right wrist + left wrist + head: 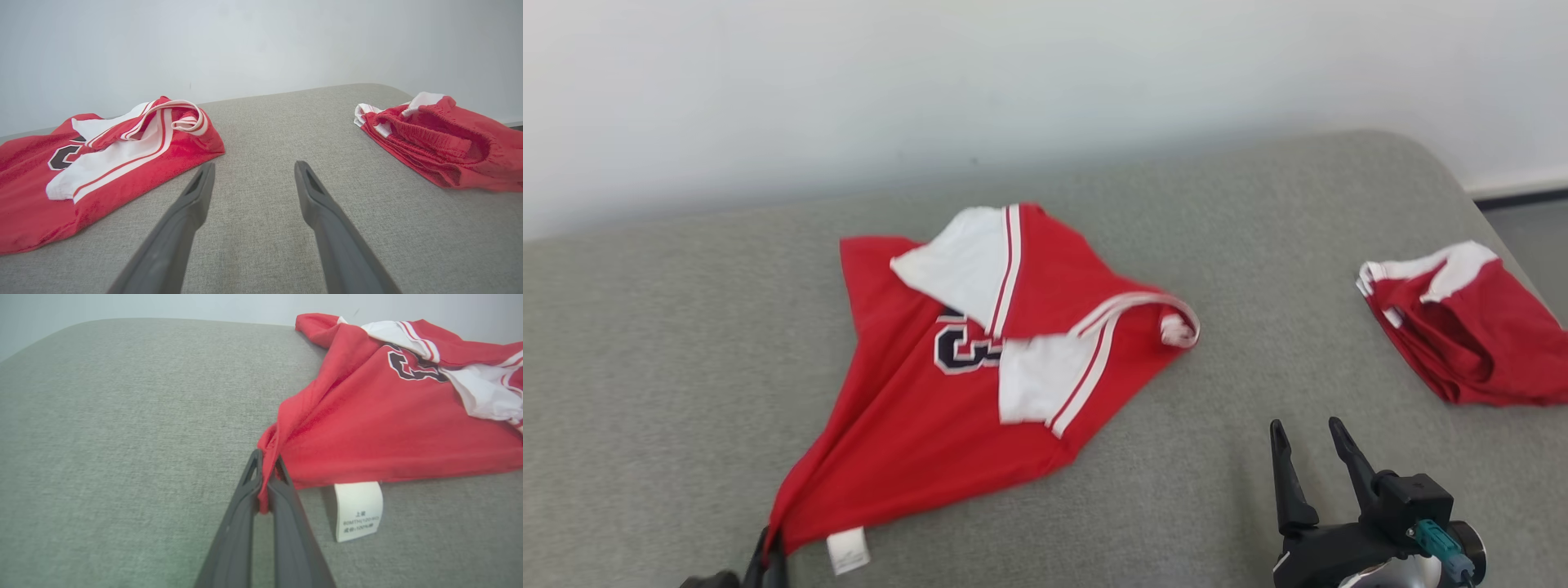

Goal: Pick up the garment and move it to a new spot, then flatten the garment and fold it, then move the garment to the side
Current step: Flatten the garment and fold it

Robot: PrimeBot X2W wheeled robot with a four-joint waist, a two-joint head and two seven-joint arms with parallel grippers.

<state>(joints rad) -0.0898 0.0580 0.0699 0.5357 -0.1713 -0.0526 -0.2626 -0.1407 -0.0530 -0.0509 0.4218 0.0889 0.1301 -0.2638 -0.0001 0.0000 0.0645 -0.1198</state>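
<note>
Near the left front of the grey surface point(645, 367), the left pincer point(267, 457) grips the red jersey's point(931, 425) bunched corner; the jersey lies crumpled mid-surface. Beside it, the right pincer point(1307, 425) stands wide and empty between jersey and red shorts point(1470, 343).

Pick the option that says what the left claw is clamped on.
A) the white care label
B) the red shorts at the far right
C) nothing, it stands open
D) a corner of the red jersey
D: in the left wrist view the left claw is shut on a bunched corner of the red jersey, and the white care label lies free beside it.
</note>
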